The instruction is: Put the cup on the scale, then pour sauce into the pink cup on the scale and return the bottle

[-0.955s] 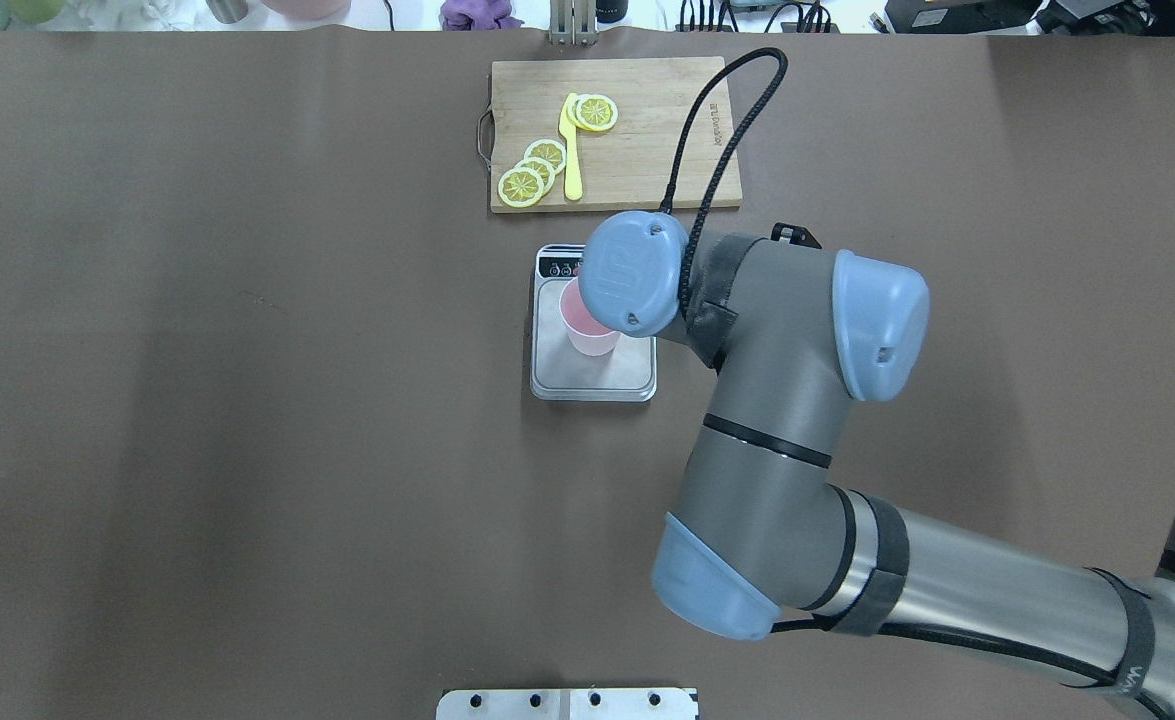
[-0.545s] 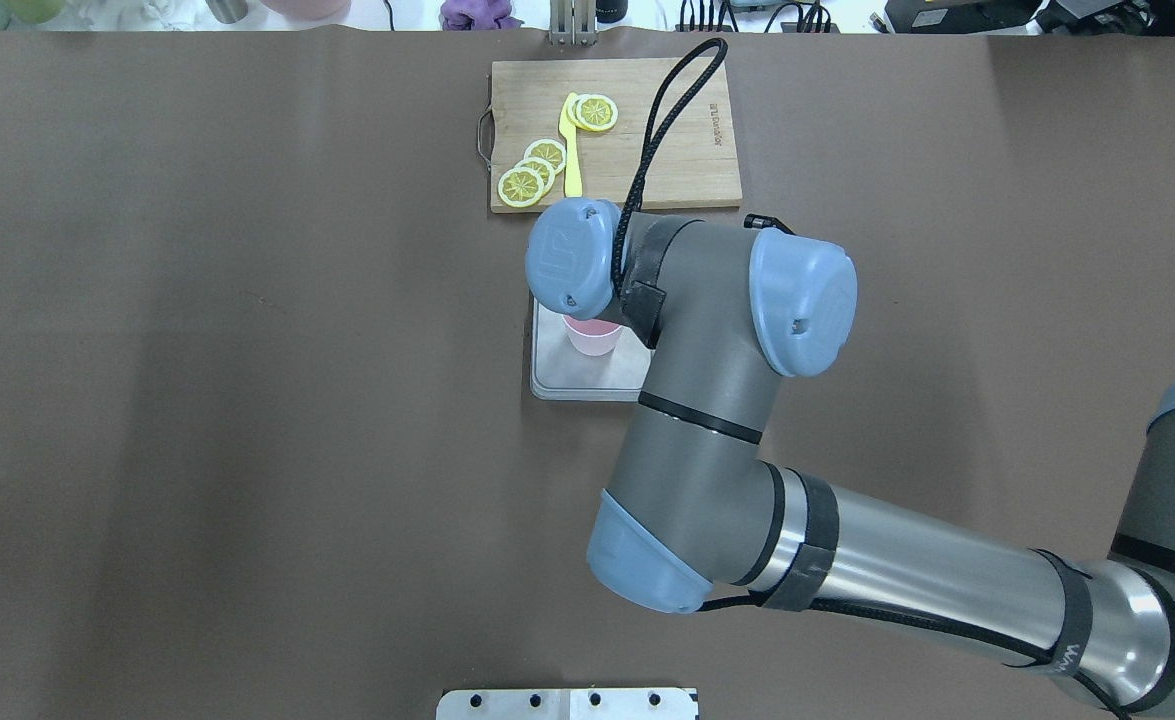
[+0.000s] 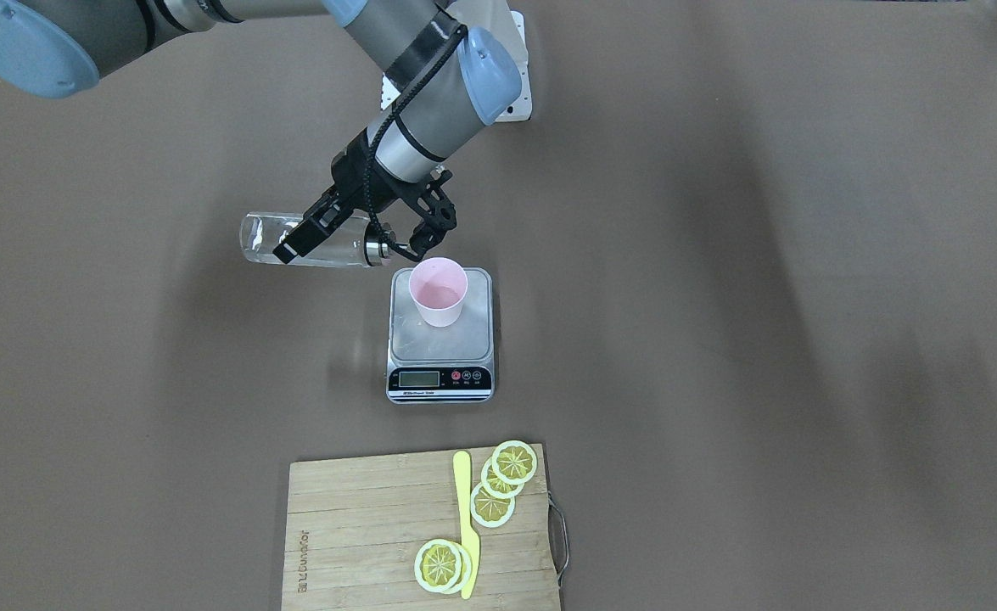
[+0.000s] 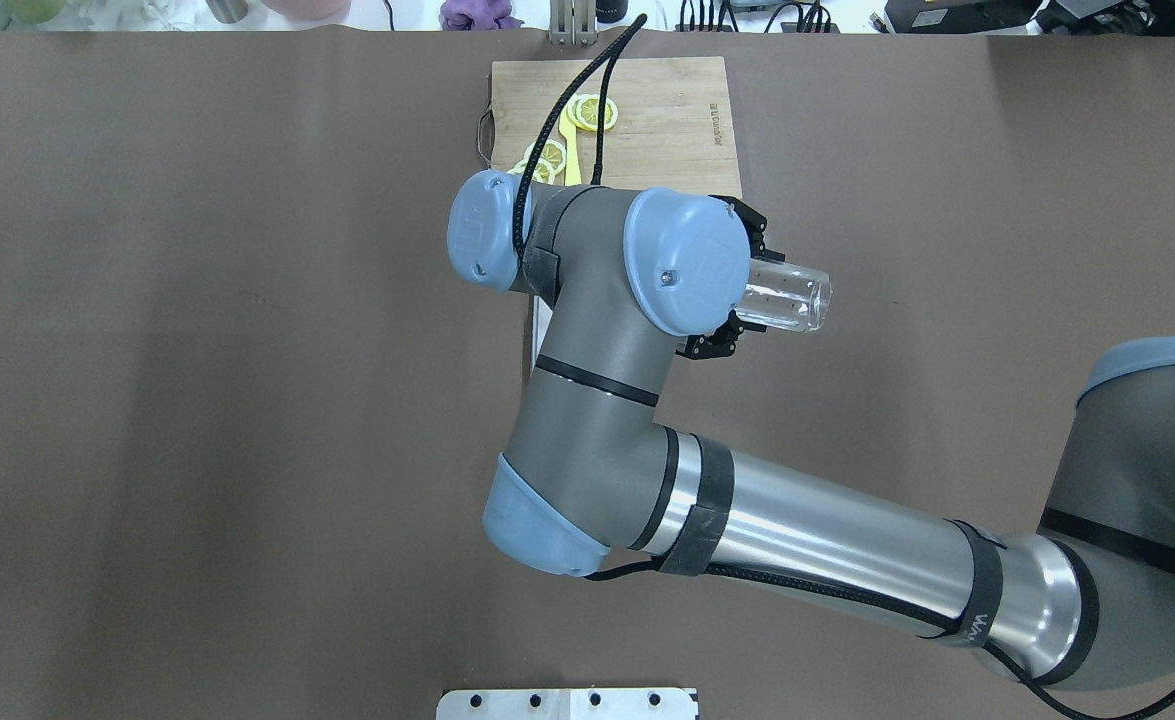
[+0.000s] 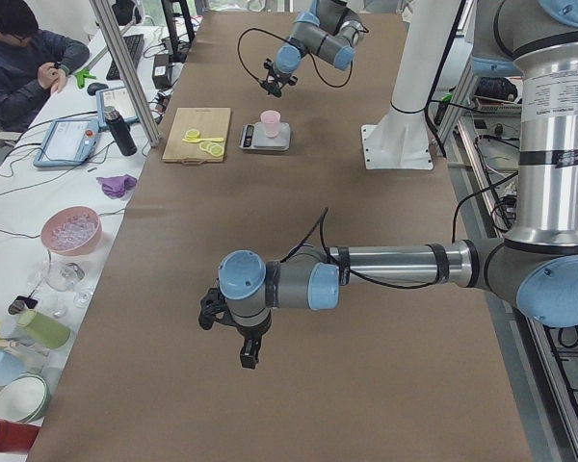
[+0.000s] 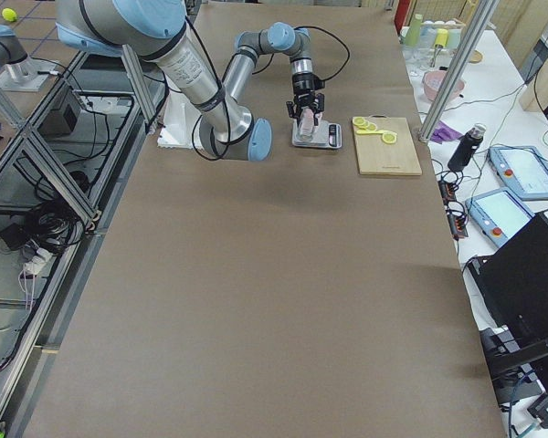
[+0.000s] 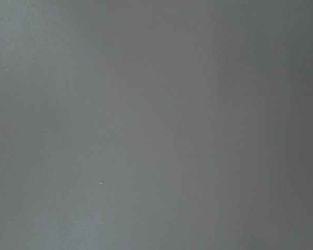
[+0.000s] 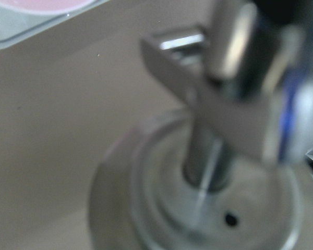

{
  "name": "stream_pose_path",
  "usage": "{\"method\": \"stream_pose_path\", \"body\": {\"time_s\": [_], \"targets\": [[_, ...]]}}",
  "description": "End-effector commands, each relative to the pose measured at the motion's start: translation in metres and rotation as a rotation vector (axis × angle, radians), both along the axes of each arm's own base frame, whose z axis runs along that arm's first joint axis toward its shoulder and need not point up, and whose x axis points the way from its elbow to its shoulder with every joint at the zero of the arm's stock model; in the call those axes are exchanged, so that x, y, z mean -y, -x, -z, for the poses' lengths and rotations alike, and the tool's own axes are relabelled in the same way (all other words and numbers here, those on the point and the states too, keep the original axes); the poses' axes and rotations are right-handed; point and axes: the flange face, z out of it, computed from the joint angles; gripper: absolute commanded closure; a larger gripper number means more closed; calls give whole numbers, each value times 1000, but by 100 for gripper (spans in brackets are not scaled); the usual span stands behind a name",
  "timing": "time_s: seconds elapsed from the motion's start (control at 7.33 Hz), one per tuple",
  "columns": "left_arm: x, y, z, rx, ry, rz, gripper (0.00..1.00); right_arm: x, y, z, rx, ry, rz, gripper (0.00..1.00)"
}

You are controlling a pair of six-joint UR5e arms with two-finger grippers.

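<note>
The pale pink cup (image 3: 438, 291) stands upright on the silver scale (image 3: 440, 344). My right gripper (image 3: 350, 244) is shut on the clear glass bottle (image 3: 311, 242) and holds it about level above the table. The bottle's silver pourer cap (image 3: 379, 250) points at the cup's rim from just beside it. In the overhead view the bottle's base (image 4: 792, 295) sticks out from under the right wrist, and the cup is hidden. The right wrist view shows the cap (image 8: 214, 172) close up. My left gripper (image 5: 236, 332) shows only in the exterior left view, and it is open.
A wooden cutting board (image 3: 362, 543) with lemon slices (image 3: 514, 462) and a yellow knife (image 3: 464, 518) lies beyond the scale. The robot's white mounting plate (image 4: 567, 703) is at the near table edge. The left wrist view shows only brown table.
My right arm has swung left in the overhead view and the wrist has turned. The bottle, hidden before, now lies level with its base sticking out. The arm now covers the cup and scale.
</note>
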Motion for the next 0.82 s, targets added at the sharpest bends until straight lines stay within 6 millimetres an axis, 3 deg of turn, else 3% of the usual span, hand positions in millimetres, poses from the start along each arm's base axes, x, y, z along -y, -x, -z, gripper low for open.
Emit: {"method": "stream_pose_path", "body": {"time_s": [0.0, 0.68], "targets": [[-1, 0, -1, -1, 5, 1, 1, 0, -3, 3, -59, 11, 1, 100], [-6, 0, -4, -1, 8, 0, 1, -3, -12, -3, -147, 42, 3, 100]]}}
